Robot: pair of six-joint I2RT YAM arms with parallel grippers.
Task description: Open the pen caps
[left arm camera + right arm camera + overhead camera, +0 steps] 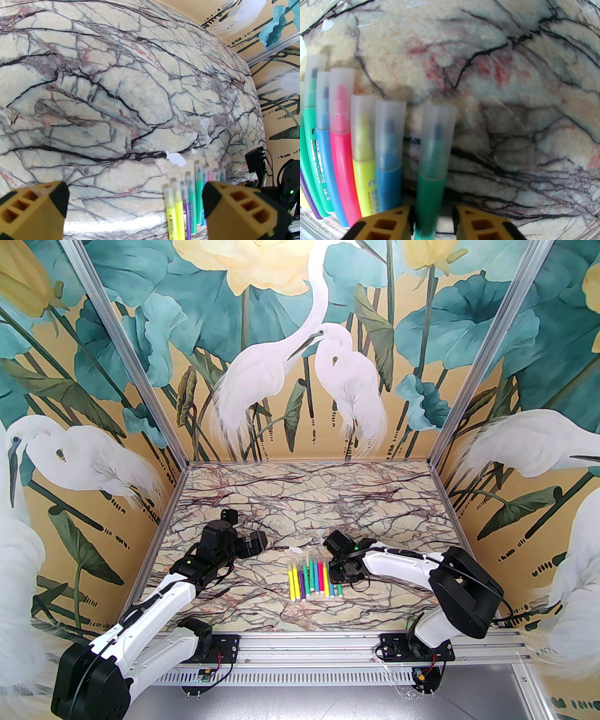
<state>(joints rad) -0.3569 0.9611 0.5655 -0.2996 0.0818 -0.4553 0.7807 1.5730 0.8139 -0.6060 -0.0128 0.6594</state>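
Observation:
A row of pens [311,578] with yellow, purple, green, pink and blue bodies lies mid-table, pale see-through pen caps [341,98] pointing away from the arms. At the row's right end, slightly apart, lies a green pen [429,194] with its cap [438,138] on. My right gripper [432,222] straddles this pen's body. Its jaws are narrow, the left pad is at the pen and a small gap shows on the right side. My left gripper [255,543] hovers left of the row, wide open with nothing between its fingers [35,206]. In the left wrist view the pens [187,199] sit low right.
The marble-patterned table [304,502] has white worn patches [175,158] just beyond the caps. Painted walls close in the back and both sides. An aluminium rail [304,643] runs along the near edge.

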